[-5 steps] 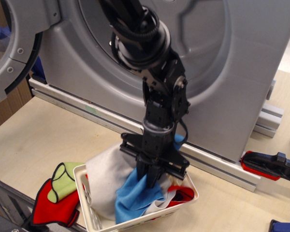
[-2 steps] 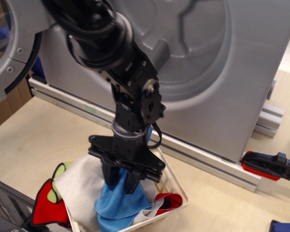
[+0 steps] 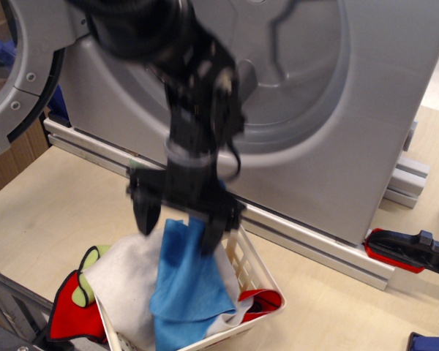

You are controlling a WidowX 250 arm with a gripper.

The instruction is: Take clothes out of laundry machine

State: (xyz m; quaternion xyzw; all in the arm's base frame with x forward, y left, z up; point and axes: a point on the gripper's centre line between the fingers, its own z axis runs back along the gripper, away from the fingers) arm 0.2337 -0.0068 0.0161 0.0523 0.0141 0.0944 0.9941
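Hanging above the white basket [image 3: 254, 274], my gripper [image 3: 178, 228] is blurred; its two fingers stand spread apart, and the blue cloth [image 3: 184, 289] hangs between them, but I cannot tell if I grasp it; the cloth's lower part lies in the basket on the pale grey cloth [image 3: 124, 281]; the laundry machine [image 3: 336, 110] stands behind, its door [image 3: 18, 73] open at left.
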